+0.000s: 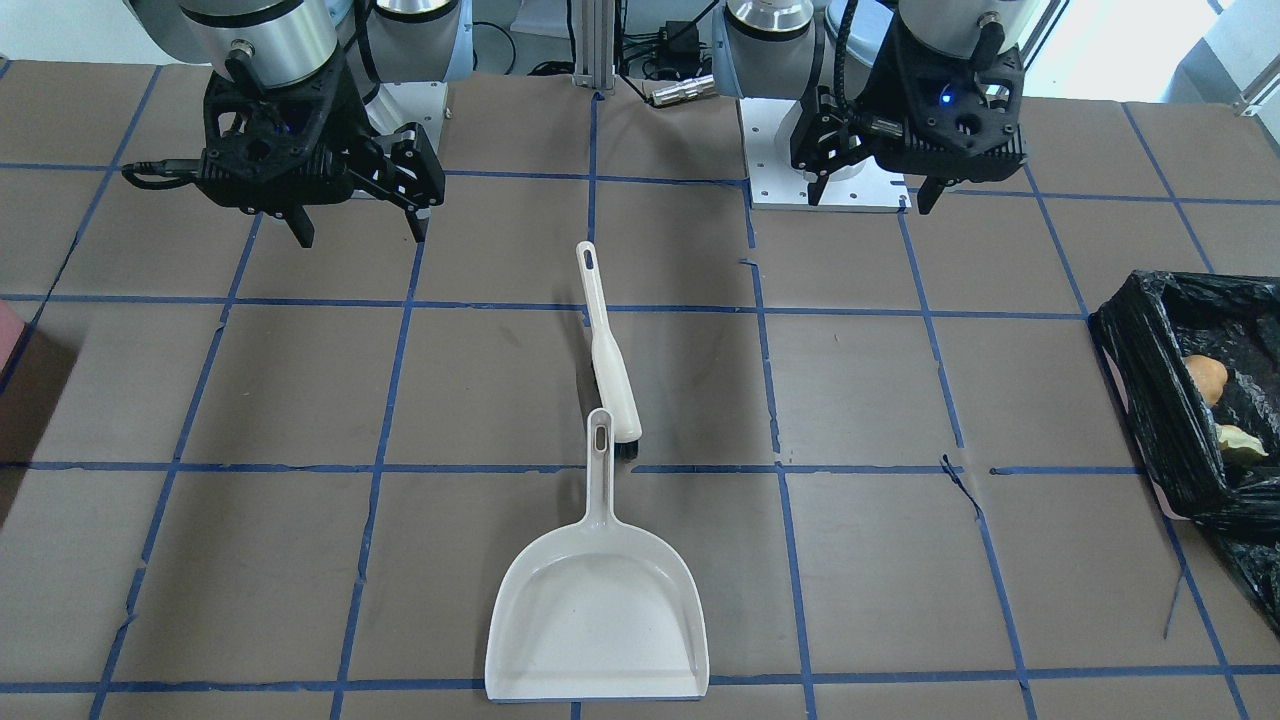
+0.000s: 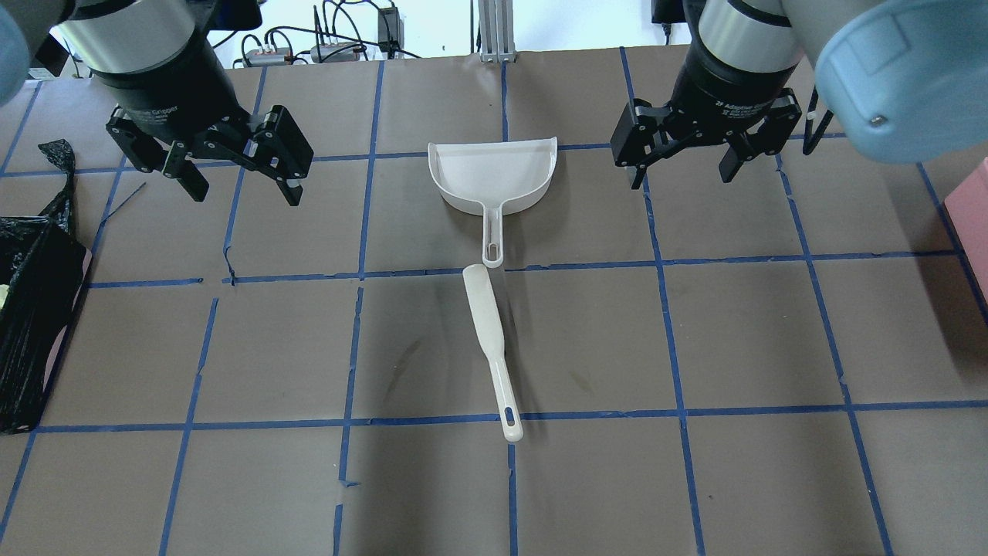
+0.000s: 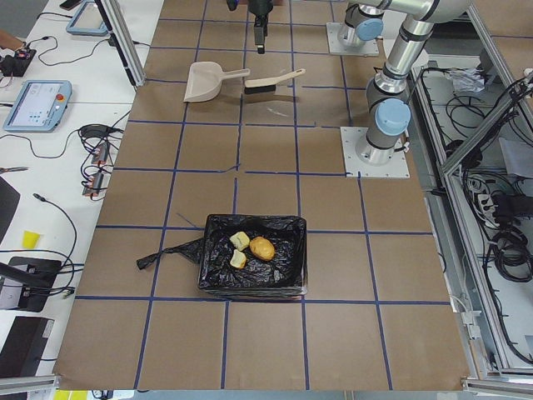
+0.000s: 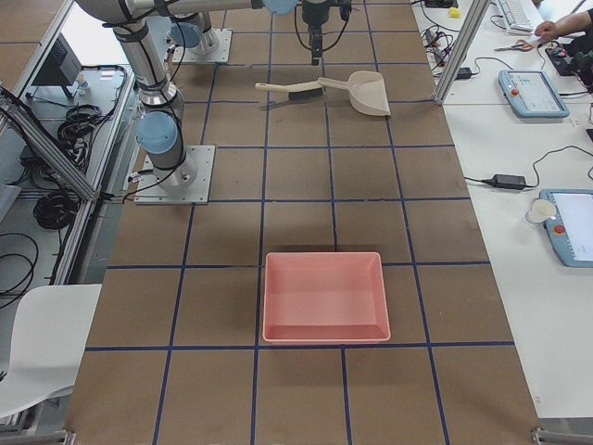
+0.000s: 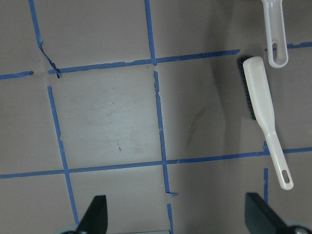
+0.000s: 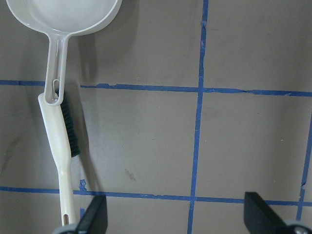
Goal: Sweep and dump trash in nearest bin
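**Front-facing view.** The dustpan (image 1: pixel 597 610) lies flat on the worktop (image 1: pixel 300 400). Its long axis runs 12 to 6, with the handle toward 12 o'clock and the mouth toward 6. The brush (image 1: pixel 610 350) lies almost in line with it, thin handle toward 12 and bristle head toward 6. The head is just beside the dustpan's handle tip; contact cannot be judged. The bin (image 1: pixel 1180 400) sits at the 3 o'clock edge. In it are the orange-brown lump (image 1: pixel 1207 378) and one of the pale-yellow chunks (image 1: pixel 1238 440). The left end effector (image 1: pixel 870 195) at 1 o'clock and the right end effector (image 1: pixel 360 232) at 11 o'clock are both released, fingers spread, grasping nothing.

**Overhead view.** The dustpan's mouth points to 12 and the brush handle to between 5 and 6. The bin is at 9 o'clock and a pink tray (image 2: pixel 974 201) at 3.

**Exterior left view.** The bin holds both chunks and the lump, close together. The dustpan and brush lie well apart from it, toward 12.

**Exterior right view.** The dustpan's mouth points to 3, the brush handle to 9.

**Wrist views.** Each shows two fingertips wide apart with bare worktop between.
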{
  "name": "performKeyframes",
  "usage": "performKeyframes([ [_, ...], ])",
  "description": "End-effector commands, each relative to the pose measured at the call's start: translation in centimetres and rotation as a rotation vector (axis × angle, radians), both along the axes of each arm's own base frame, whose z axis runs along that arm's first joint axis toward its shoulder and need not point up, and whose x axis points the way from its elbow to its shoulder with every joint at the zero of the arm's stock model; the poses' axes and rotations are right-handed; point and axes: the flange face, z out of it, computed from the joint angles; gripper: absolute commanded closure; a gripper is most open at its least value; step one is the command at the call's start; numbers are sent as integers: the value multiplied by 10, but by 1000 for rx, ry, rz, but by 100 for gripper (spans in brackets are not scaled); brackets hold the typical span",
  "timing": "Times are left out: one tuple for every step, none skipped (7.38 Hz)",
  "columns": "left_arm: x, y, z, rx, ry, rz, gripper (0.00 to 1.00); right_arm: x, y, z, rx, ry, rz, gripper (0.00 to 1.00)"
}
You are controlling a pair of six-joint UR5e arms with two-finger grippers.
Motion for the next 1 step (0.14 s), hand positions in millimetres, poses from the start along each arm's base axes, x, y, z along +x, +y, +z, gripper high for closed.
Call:
performKeyframes([
  [15,-9,4,-20,3,31,0,0,0,1,-2,0,3,0],
])
